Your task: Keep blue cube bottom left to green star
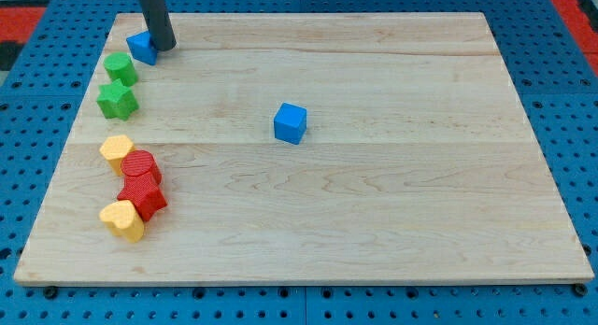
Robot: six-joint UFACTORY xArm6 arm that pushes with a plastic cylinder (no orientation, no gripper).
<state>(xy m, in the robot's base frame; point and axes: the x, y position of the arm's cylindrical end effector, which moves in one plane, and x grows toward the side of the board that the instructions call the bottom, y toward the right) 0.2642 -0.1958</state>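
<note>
The blue cube (291, 122) sits alone near the middle of the wooden board (374, 204). The green star (117, 100) lies at the view's left, well to the left of the cube and slightly higher. My tip (164, 47) is at the view's top left, touching the right side of a second blue block (142, 47). The tip is far from the blue cube, up and to its left.
A green block (121, 68) sits just above the star. Below the star lie a yellow block (118, 150), a red cylinder (141, 165), a red block (144, 197) and a yellow heart (123, 219), clustered along the left edge.
</note>
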